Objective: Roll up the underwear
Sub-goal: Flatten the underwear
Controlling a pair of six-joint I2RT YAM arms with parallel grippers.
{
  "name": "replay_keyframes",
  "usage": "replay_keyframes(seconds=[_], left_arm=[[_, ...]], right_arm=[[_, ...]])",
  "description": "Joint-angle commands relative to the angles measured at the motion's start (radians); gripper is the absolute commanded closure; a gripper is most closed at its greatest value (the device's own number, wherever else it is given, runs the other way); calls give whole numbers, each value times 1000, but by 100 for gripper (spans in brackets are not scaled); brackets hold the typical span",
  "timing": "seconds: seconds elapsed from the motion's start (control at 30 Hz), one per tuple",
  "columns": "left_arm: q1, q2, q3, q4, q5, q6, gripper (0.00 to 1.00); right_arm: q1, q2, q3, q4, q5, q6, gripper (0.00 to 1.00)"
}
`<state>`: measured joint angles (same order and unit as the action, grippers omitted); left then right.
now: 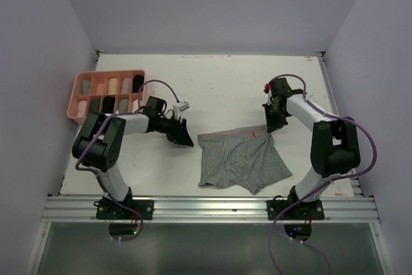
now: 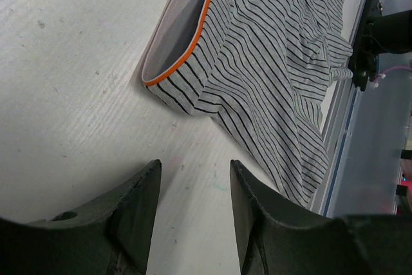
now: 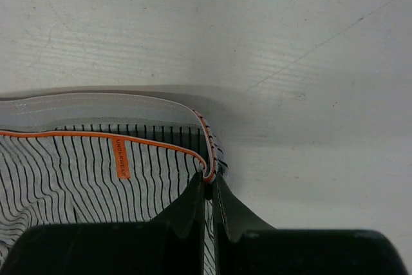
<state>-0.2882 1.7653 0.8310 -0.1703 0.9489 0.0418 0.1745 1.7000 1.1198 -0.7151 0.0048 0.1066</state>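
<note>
The right tool (image 3: 211,181) is pinching the orange-edged waistband corner of the grey striped underwear (image 1: 241,161). The underwear lies spread flat at the lower centre of the top view on the white bench (image 1: 219,85). The left tool (image 2: 194,170) is spread over bare bench, near the opposite waistband corner. A pink tray (image 1: 82,80) sits upper left.

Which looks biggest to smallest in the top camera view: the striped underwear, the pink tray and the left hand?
1. striped underwear: largest, spread flat.
2. pink tray: somewhat smaller; it sits farther back, so the true gap is unsure.
3. left hand: clearly smallest.
</note>
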Motion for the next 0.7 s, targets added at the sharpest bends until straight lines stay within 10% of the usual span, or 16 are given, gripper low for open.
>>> replay_keyframes(seconds=[0.0, 0.2, 0.67], left_arm=[[7, 17, -27, 233, 60, -117, 49], [4, 123, -21, 536, 21, -365, 54], [-92, 269, 36, 578, -39, -507, 64]], right_arm=[[-15, -109, 28, -4, -40, -2, 97], [-26, -137, 28, -37, -94, -25, 100], [-49, -157, 20, -20, -134, -27, 100]])
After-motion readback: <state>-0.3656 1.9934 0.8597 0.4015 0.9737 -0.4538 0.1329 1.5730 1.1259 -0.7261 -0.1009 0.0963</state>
